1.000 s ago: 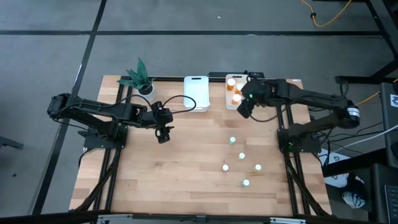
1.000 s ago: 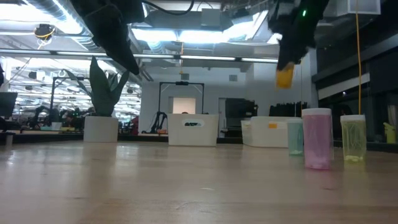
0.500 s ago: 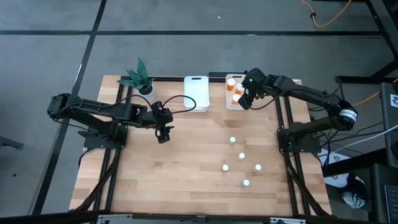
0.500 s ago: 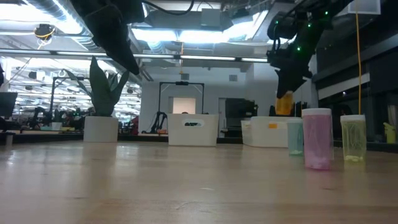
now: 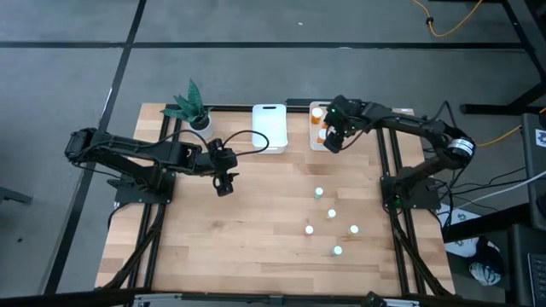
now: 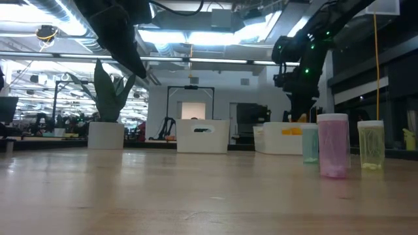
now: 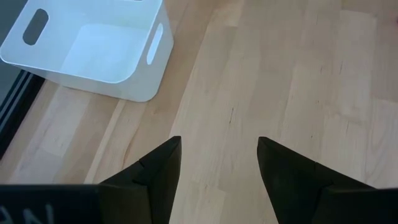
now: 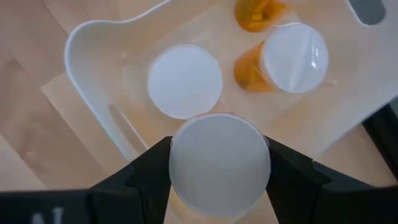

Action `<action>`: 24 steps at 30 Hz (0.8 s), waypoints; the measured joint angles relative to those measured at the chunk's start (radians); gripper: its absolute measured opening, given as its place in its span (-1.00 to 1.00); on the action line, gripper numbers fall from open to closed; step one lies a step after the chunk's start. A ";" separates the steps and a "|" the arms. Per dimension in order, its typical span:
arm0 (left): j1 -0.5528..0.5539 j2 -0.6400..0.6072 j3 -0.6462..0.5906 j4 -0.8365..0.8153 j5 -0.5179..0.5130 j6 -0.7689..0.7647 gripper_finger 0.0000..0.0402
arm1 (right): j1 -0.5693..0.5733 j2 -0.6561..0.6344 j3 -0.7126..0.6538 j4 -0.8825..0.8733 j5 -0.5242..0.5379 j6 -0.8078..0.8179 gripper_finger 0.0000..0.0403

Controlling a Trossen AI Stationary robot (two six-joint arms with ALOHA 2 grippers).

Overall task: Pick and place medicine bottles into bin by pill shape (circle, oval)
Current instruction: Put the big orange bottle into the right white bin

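Wooden table (image 5: 256, 230): bottle (image 8: 219, 163) in right hand (image 8: 217, 180).

Empty white bin (image 7: 93, 53) on the wooden table (image 7: 280, 81) — beyond the left gripper (image 7: 219, 165), jaws apart.

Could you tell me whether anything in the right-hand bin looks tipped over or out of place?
Nothing looks spilled or damaged. In the right bin, the orange bottles stand upright. The right tool holds a white-capped bottle above them.
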 joint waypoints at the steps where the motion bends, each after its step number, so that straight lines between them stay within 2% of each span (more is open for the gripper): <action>1: 0.000 0.000 0.000 0.000 0.000 0.000 0.01 | -0.001 0.009 0.000 0.010 0.000 -0.009 0.06; 11: 0.000 0.000 0.000 0.000 0.000 0.000 0.01 | -0.019 0.086 0.000 0.057 -0.026 -0.032 0.06; 20: 0.000 0.000 0.000 0.000 0.000 0.000 0.01 | -0.063 0.087 0.000 0.054 -0.030 -0.032 0.06; 24: 0.000 0.000 0.000 0.000 0.000 0.000 0.01 | -0.079 0.087 0.000 0.057 -0.100 -0.032 0.07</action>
